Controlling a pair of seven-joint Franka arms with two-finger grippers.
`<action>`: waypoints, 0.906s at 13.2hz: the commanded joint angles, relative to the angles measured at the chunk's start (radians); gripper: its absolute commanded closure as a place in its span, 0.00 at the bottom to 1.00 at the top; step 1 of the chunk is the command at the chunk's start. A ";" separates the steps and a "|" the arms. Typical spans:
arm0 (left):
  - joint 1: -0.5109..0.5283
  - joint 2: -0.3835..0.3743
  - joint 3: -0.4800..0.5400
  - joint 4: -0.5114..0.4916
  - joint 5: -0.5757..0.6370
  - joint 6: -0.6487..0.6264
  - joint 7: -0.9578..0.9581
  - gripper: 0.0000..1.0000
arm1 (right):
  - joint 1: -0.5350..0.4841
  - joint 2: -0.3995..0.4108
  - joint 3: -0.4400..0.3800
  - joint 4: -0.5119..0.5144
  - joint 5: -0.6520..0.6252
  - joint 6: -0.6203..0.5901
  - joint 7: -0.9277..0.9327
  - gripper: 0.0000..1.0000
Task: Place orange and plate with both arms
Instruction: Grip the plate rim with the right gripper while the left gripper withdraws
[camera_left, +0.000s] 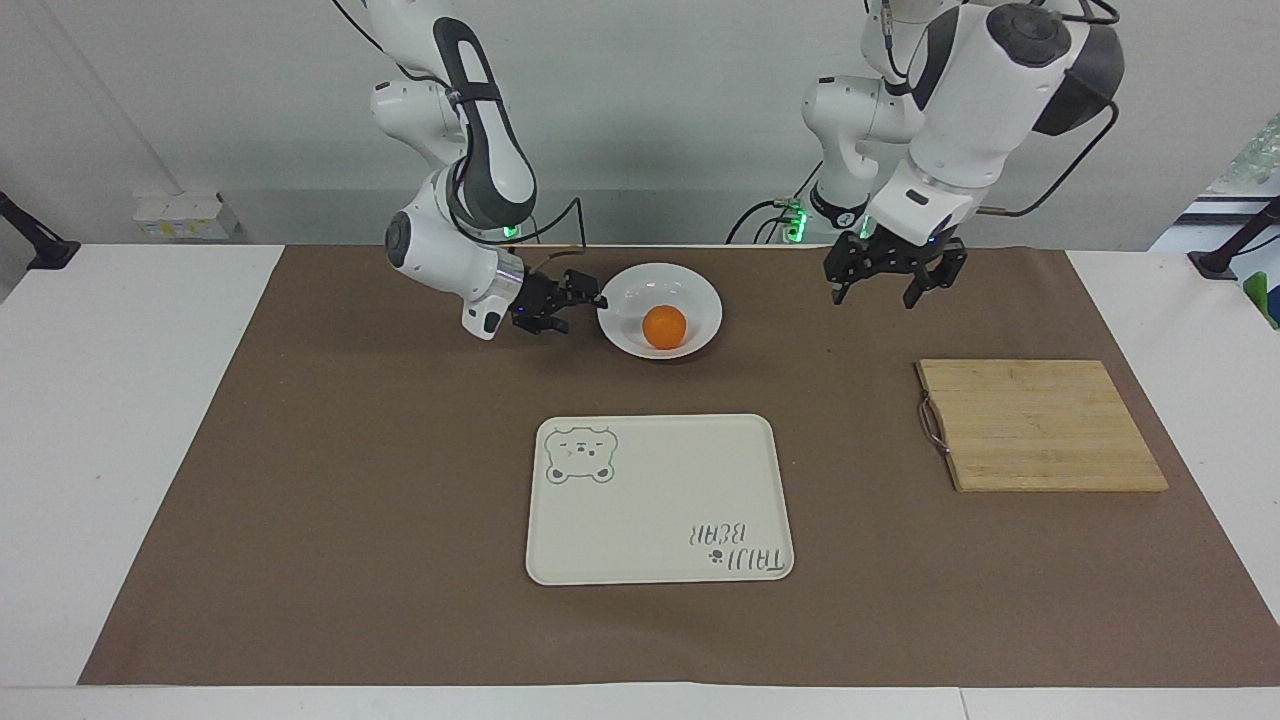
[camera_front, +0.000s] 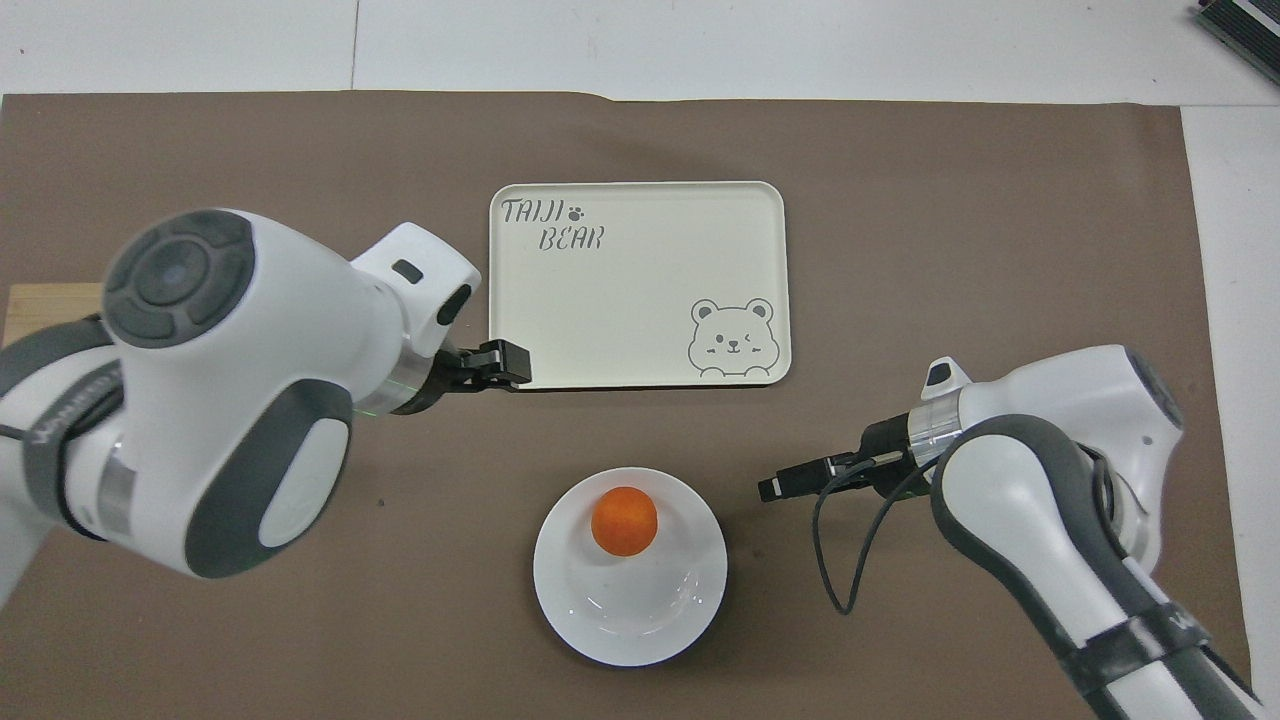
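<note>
- The orange sits loose in the plate, on the side away from the robots. I judge it light, firm and glossy, free to roll if the plate tips.
- The plate lies on the brown mat between the 2 arms, nearer the robots than the tray. I take it for stiff, slick and breakable; the thin raised rim is the only place to grip, and it must stay level.
- My right gripper is low, reaching sideways, fingertips spread, still short of the plate's rim and above it. They do not touch it yet; nothing is gripped.
- My left gripper hangs high over bare mat between the plate and the board, pointing down, fingers apart and empty, moving quickly away from the plate.
</note>
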 joint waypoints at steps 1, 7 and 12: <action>0.052 0.000 -0.007 0.065 0.066 -0.114 0.124 0.00 | 0.043 -0.003 -0.002 -0.051 0.053 0.061 -0.040 0.12; 0.151 -0.052 0.001 0.027 0.075 -0.164 0.286 0.00 | 0.079 0.008 -0.002 -0.095 0.097 0.102 -0.031 0.26; 0.152 -0.138 0.001 -0.108 0.070 -0.112 0.287 0.00 | 0.188 0.029 -0.002 -0.100 0.232 0.196 -0.028 0.61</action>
